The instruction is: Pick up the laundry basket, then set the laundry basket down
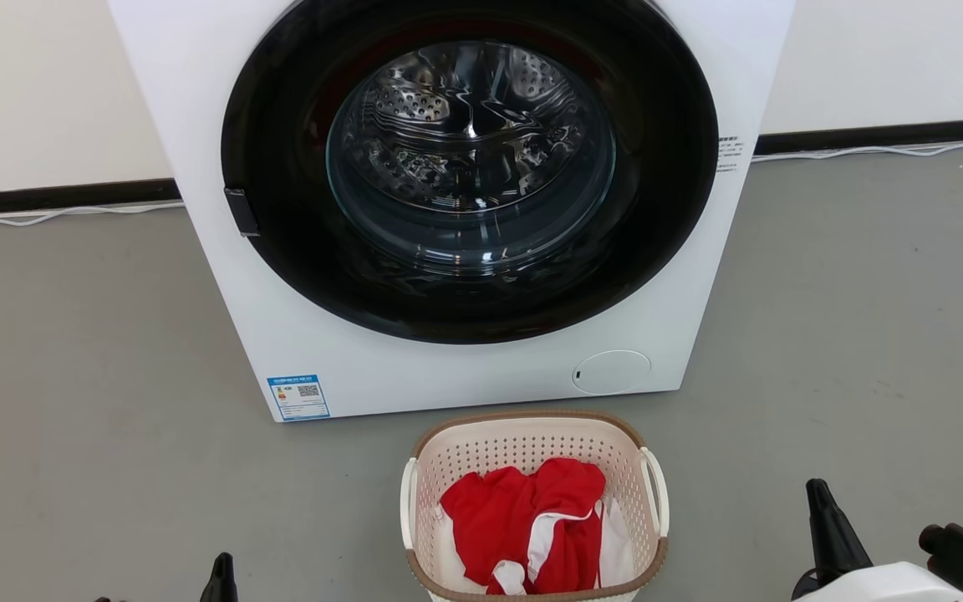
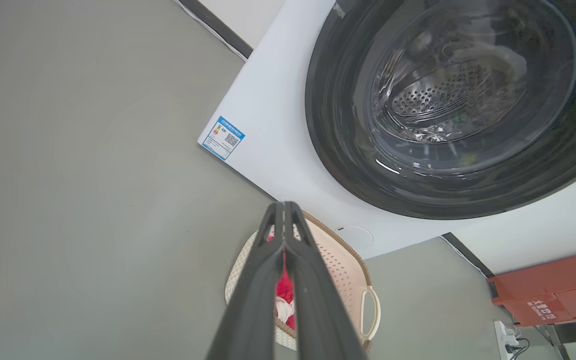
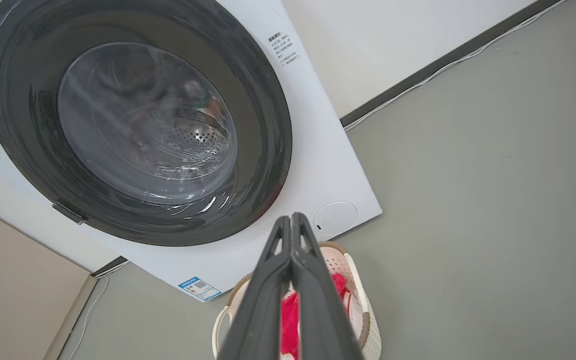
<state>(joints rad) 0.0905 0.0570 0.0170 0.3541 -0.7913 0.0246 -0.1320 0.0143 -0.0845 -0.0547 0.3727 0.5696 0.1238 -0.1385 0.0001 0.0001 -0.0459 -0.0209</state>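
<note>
The laundry basket (image 1: 456,460) stands on the grey floor just in front of the washing machine, cream with a brown rim and white side handles, holding red and white clothes (image 1: 532,522). My left gripper (image 1: 221,573) pokes up at the bottom left, well left of the basket, shut and empty. My right gripper (image 1: 820,502) is at the lower right, right of the basket, also shut and empty. In the left wrist view the shut gripper (image 2: 284,207) lies over the basket (image 2: 343,265). In the right wrist view the shut gripper (image 3: 291,220) points above the basket (image 3: 363,305).
A big white washing machine (image 1: 364,368) with a closed dark round door (image 1: 469,167) stands right behind the basket. Wall, skirting and a white cable (image 1: 63,213) run behind it. A red box (image 2: 553,290) and a wall socket (image 2: 505,340) sit beside the machine. Bare grey floor (image 1: 72,418) spreads on both sides.
</note>
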